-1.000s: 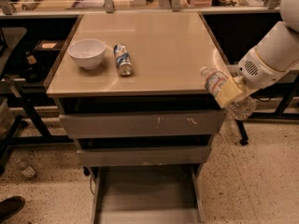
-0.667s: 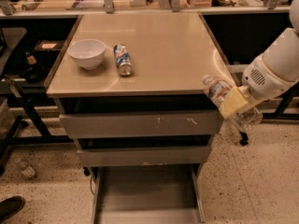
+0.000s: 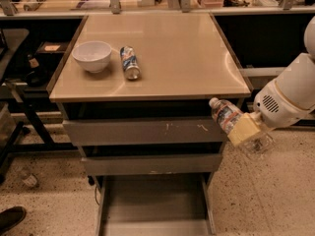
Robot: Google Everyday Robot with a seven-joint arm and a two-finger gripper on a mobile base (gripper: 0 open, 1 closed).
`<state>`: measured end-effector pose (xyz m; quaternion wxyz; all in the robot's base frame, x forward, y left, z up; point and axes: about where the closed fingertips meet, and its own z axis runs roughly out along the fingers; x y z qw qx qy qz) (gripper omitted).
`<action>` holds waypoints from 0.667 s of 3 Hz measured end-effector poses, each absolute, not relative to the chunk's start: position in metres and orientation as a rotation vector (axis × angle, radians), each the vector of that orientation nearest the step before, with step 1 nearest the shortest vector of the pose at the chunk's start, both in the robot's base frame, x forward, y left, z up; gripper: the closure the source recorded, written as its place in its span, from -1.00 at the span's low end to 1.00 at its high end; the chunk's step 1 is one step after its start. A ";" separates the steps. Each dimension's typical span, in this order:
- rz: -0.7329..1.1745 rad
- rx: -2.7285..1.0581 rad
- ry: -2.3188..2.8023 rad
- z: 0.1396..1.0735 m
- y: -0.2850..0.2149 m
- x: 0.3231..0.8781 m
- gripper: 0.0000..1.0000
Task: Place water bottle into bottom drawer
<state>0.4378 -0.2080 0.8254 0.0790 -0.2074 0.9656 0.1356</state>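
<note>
The water bottle (image 3: 224,113), clear crinkled plastic with a pale label and small cap, is held tilted in my gripper (image 3: 244,130), cap pointing up-left. It hangs off the cabinet's right side, level with the top drawer front. My gripper is shut on the bottle's lower half; the white arm (image 3: 290,95) comes in from the right. The bottom drawer (image 3: 153,203) is pulled open at the foot of the cabinet, a wide shallow grey tray, below and left of the bottle.
A white bowl (image 3: 92,55) and a blue-and-silver soda can (image 3: 130,63) lie on the beige cabinet top (image 3: 172,48). The scratched top drawer front (image 3: 142,131) and middle drawer front (image 3: 152,163) are closed. A dark shoe (image 3: 12,219) is at the lower left floor.
My gripper has carried the bottle downward and slightly right, from the level of the cabinet top edge to beside the top drawer front.
</note>
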 end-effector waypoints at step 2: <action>0.517 -0.629 2.937 0.761 -0.168 0.422 1.00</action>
